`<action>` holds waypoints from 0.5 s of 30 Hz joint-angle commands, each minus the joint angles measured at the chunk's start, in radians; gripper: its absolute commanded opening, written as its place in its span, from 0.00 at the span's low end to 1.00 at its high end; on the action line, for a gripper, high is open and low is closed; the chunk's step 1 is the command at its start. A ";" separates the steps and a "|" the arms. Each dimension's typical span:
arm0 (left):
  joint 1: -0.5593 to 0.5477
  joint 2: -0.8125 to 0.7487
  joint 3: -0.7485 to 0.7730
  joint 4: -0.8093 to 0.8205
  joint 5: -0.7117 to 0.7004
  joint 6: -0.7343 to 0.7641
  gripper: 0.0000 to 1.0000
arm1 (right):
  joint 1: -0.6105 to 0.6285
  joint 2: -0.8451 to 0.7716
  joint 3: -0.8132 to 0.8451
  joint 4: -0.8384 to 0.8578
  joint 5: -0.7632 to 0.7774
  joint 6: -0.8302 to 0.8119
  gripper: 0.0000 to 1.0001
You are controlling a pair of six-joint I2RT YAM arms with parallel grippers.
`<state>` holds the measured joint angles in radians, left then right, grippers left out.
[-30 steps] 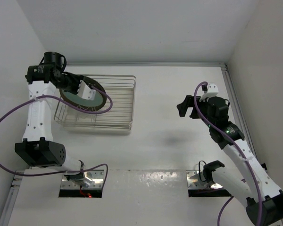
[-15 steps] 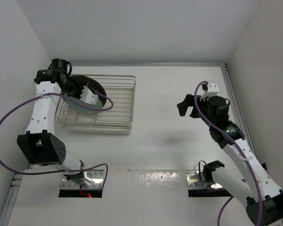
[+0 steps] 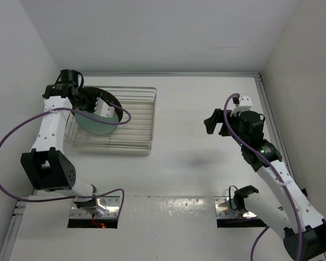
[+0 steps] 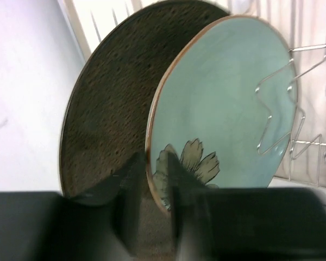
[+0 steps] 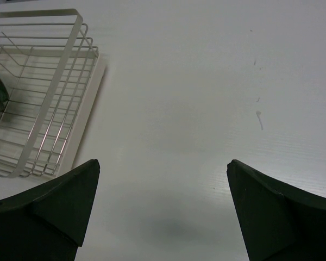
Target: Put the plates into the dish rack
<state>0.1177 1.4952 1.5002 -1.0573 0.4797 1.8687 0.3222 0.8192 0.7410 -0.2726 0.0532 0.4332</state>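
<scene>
The silvery wire dish rack (image 3: 136, 117) stands at the back left; it also shows in the right wrist view (image 5: 43, 81). My left gripper (image 3: 100, 107) is over its left end, letting go of the rim of a mint-green plate (image 3: 95, 124). In the left wrist view my fingers (image 4: 179, 185) are letting go of that plate (image 4: 228, 109) at its dark flower mark, with the plate nearly upright among the wire dividers (image 4: 293, 109). The larger dark brown plate (image 4: 108, 98) stands right behind it, also on edge (image 3: 110, 98). Only one mint plate shows. My right gripper (image 3: 214, 122) is open and empty, well right of the rack (image 5: 163, 179).
White walls close in the table at the back, left and right. The left wall is close to the rack's left end. Two metal mounting plates (image 3: 168, 209) lie at the near edge by the arm bases.
My left gripper has swung the mint plate from a slanted pose above the rack to a steeper one, lower, beside the brown plate. The right arm has not moved.
</scene>
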 commanded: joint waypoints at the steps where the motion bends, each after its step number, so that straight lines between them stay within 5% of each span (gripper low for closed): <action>1: 0.010 -0.027 0.017 0.065 -0.010 -0.063 0.31 | -0.002 0.003 0.037 0.024 0.010 -0.002 0.99; 2: 0.010 -0.027 0.032 0.065 -0.021 -0.074 0.36 | 0.000 0.006 0.037 0.026 0.011 -0.002 0.99; 5: 0.010 -0.027 0.083 0.065 -0.032 -0.135 0.76 | -0.003 0.008 0.031 0.033 0.004 0.004 0.99; 10: 0.010 -0.045 0.184 0.085 -0.044 -0.265 0.80 | -0.003 0.035 0.040 0.026 -0.015 0.009 0.99; 11: 0.010 -0.046 0.204 0.085 -0.035 -0.326 0.98 | 0.000 0.041 0.047 0.020 -0.022 0.013 0.99; 15: 0.010 -0.056 0.328 0.085 -0.012 -0.526 0.99 | -0.002 0.090 0.077 -0.036 -0.045 0.016 0.99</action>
<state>0.1188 1.4899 1.7290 -1.0218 0.4313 1.5276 0.3222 0.8879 0.7601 -0.2958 0.0372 0.4389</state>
